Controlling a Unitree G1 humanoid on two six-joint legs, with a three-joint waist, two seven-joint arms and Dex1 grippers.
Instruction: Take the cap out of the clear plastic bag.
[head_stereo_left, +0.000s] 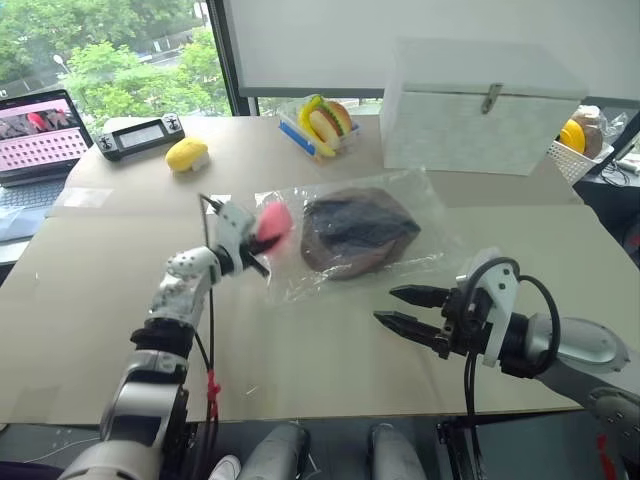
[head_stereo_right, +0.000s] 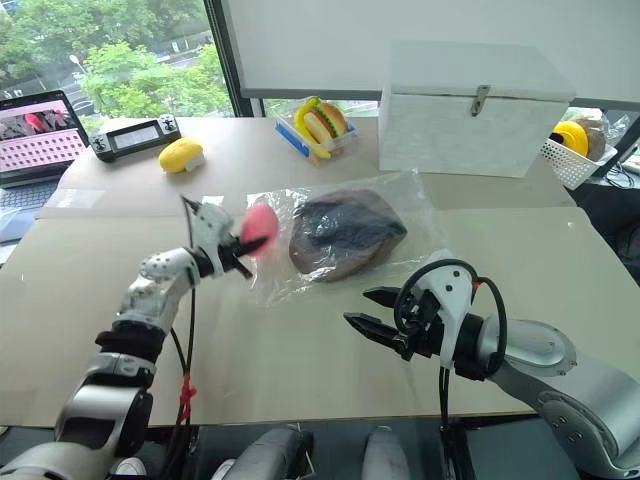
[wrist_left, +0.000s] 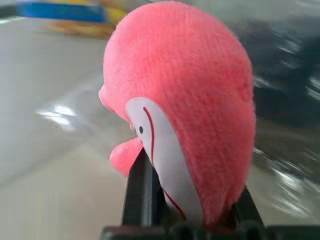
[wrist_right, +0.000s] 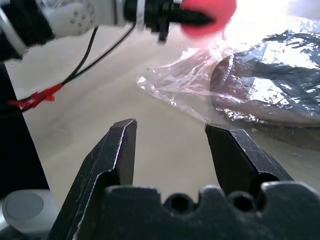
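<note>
The brown cap (head_stereo_left: 355, 232) with its dark lining lies inside the clear plastic bag (head_stereo_left: 420, 200), flat on the table's middle. My left gripper (head_stereo_left: 262, 240) is shut on a pink plush toy (head_stereo_left: 275, 225) at the bag's left edge; in the left wrist view the toy (wrist_left: 190, 85) sits pinched between the black fingers (wrist_left: 142, 195). Near the table's front, to the right, my right gripper (head_stereo_left: 400, 308) stands open and holds nothing. It points toward the bag, a short way from its near edge. The right wrist view has the bag (wrist_right: 175, 85) and cap (wrist_right: 270, 85) beyond the spread fingers (wrist_right: 120, 150).
A white lidded box (head_stereo_left: 480, 105) stands behind the bag at the back right. A toy burger (head_stereo_left: 325, 120), a yellow toy (head_stereo_left: 186, 154), a handheld controller (head_stereo_left: 140, 135) and a laptop (head_stereo_left: 40, 135) line the back left. A basket (head_stereo_left: 580, 140) sits at the far right.
</note>
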